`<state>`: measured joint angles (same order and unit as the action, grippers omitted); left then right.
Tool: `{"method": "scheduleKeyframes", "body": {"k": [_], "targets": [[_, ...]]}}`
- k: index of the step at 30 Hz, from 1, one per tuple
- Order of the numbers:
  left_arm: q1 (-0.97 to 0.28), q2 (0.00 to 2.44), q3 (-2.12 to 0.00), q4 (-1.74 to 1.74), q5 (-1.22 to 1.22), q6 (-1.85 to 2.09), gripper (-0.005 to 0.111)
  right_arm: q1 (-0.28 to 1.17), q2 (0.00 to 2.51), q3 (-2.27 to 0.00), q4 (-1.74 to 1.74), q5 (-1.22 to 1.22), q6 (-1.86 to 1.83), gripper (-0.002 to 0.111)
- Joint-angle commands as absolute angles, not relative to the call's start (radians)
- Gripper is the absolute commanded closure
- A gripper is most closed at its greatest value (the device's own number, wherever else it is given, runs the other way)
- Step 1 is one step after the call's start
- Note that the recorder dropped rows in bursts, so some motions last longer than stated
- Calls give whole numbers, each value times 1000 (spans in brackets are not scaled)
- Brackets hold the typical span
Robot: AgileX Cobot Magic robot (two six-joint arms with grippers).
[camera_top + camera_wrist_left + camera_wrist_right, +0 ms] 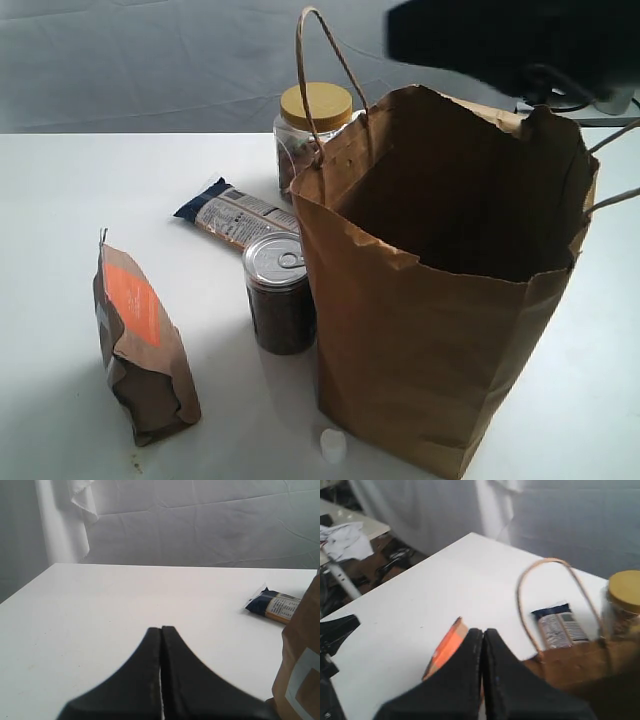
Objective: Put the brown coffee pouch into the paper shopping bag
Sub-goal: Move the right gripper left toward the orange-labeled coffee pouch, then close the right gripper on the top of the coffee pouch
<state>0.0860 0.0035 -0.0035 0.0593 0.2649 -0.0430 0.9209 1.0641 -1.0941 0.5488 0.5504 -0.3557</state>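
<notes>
The brown coffee pouch (140, 345) is seen standing at the left of the white table (60, 200), outside the paper shopping bag (450, 320), which is stood open at the right. A snack packet (232, 212), a can (280, 293) and a yellow-lidded jar (312, 130) are set between. The left claw (161, 630) and the right claw (483, 631) are each pressed fully closed, with nothing held.

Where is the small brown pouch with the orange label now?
In the exterior view the brown paper pouch stands on the white table, at the left, apart from the dark cylindrical can.
</notes>
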Motion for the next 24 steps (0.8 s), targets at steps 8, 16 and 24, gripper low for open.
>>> {"method": "scheduleKeyframes", "body": {"k": [8, 16, 24], "targets": [[89, 0, 0, 64, 259, -46, 107, 1110, 1534, -1506, 500, 787, -222, 108], [89, 0, 0, 64, 259, -46, 107, 1187, 1794, -1741, 373, 964, 17, 108], [89, 0, 0, 64, 259, -46, 107, 1211, 2015, -1954, 267, 1131, 151, 108]]}}
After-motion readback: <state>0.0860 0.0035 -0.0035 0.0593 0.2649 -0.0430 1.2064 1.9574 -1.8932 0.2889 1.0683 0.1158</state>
